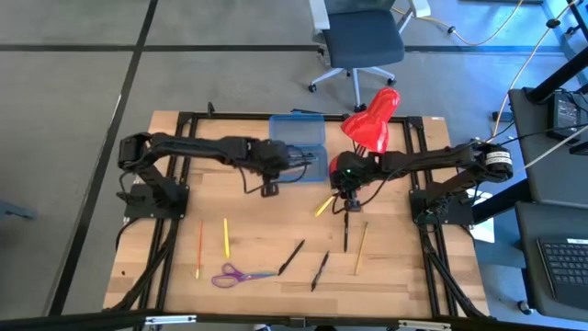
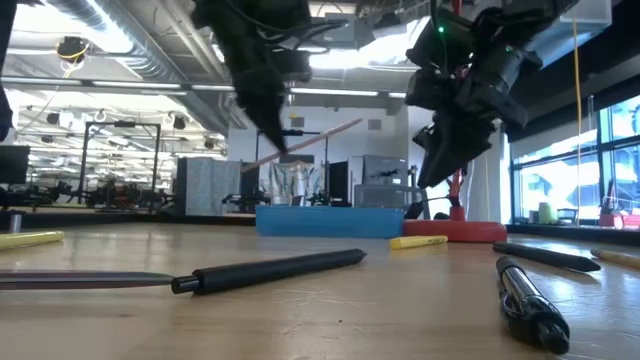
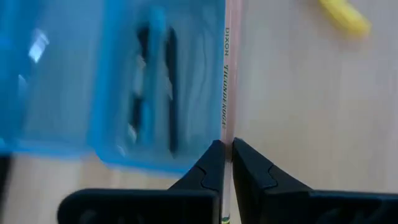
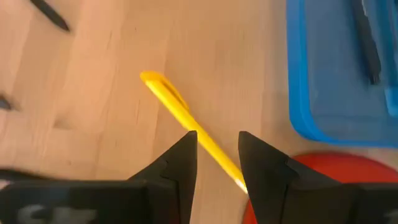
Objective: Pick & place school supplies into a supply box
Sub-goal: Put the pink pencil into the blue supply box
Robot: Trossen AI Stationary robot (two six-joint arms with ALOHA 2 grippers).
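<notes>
2 fingers of the left gripper [image 3: 227, 163] pinch a tan pencil [image 3: 228, 81] beside the supply box [image 3: 93, 93] edge; right gripper [image 4: 217, 155] fingers part open.

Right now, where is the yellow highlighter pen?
In the high view the yellow highlighter pen lies on the table right of centre, just below the blue supply box, directly under the open right tool; the right wrist view shows it between the fingers, not yet gripped.

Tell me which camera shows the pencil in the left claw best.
The left wrist view: the tan pencil fills the frame, pinched between the shut left claw, its printed lettering readable, beside the blue supply box. The low view shows it as a thin slanted stick held above the table. The high view barely resolves it; the right wrist view misses it.
</notes>
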